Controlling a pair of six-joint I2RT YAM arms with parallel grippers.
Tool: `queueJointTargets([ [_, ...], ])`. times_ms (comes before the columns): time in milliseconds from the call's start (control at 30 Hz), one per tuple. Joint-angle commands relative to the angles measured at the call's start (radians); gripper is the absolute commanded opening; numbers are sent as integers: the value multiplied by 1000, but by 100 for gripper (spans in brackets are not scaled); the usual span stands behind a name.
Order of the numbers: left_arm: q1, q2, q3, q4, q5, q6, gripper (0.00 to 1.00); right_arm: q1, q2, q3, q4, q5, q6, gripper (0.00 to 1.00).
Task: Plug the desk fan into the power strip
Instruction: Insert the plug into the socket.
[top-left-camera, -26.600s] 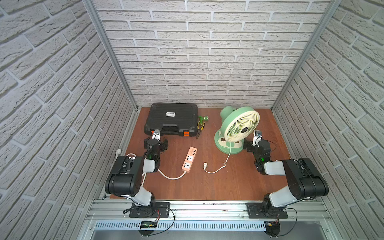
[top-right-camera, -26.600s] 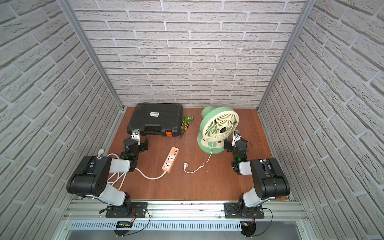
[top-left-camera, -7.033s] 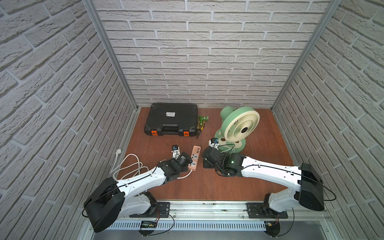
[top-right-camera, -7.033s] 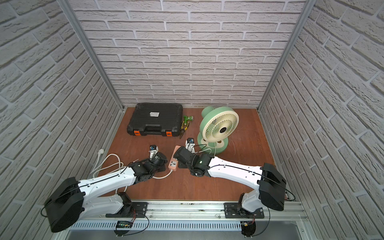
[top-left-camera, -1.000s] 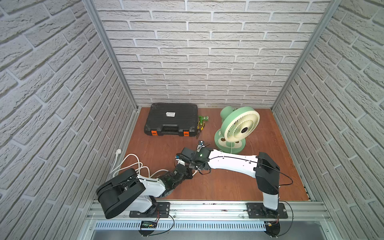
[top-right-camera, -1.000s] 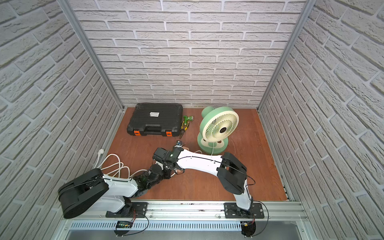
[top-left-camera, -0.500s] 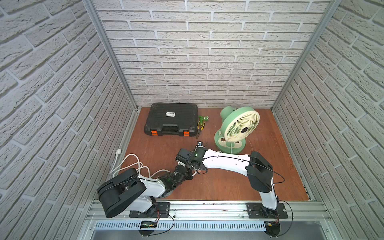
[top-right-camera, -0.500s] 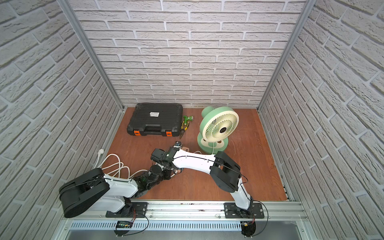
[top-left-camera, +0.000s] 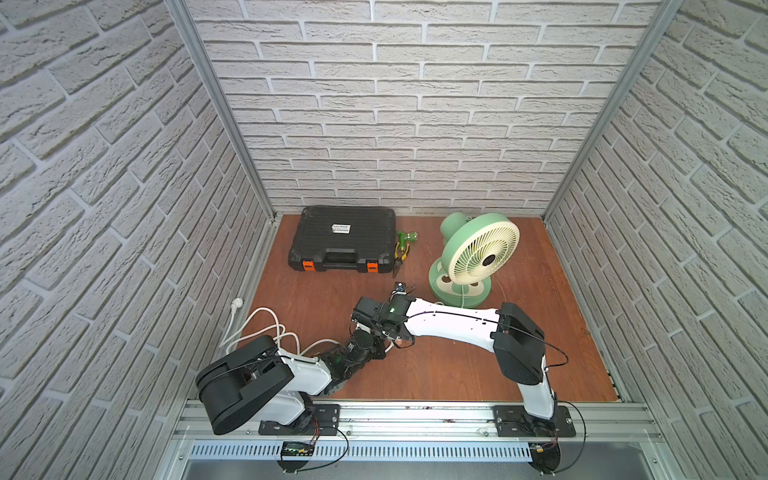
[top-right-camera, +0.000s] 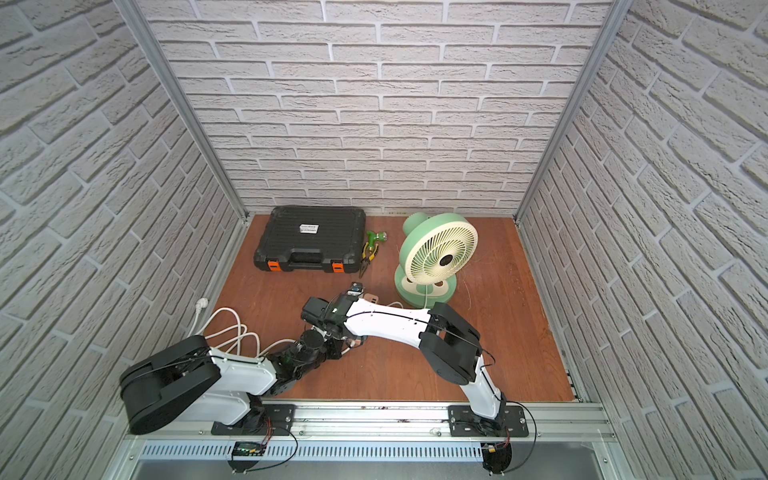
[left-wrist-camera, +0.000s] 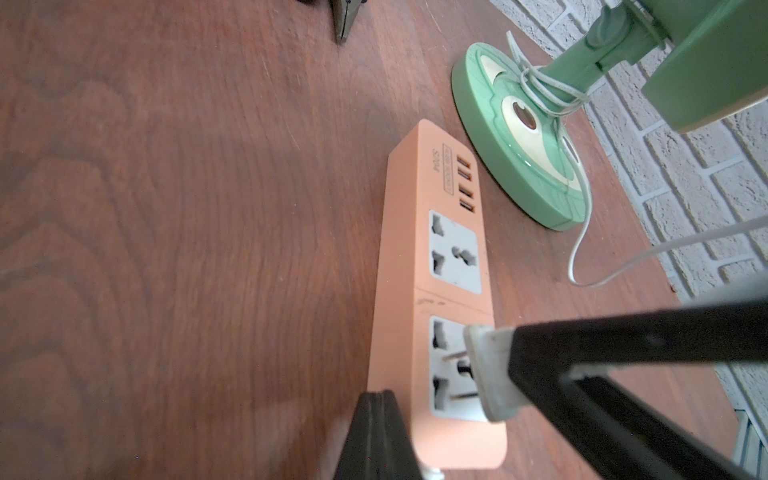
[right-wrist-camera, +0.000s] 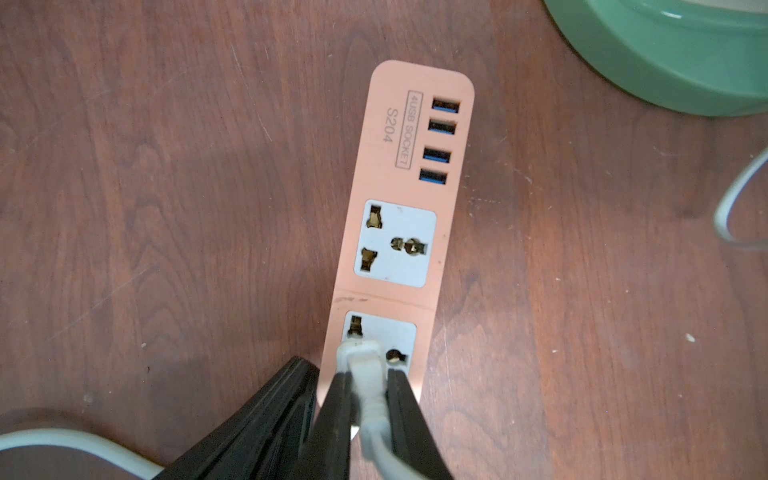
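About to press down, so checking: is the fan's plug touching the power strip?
Touching. The left wrist view shows the plug with both metal prongs at a socket on the power strip but not in its holes, its body raised off the socket face.

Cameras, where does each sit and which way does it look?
Top views: high in front, looking down on the desk fan, black toolcase, left arm and right arm.
Left wrist: low over the table, facing along the power strip toward the fan's base; left fingers show.
Right wrist: above the strip, looking down; right fingers pinch the white plug.
Both wrists share strip, plug.
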Motion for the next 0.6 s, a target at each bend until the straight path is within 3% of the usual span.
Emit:
queueJointTargets([
  [0, -8, 11, -11, 52, 3, 9, 0, 1, -11, 19, -19, 39, 17, 3],
  [567, -10, 9, -16, 59, 0, 9, 0, -1, 3, 37, -22, 37, 25, 3],
])
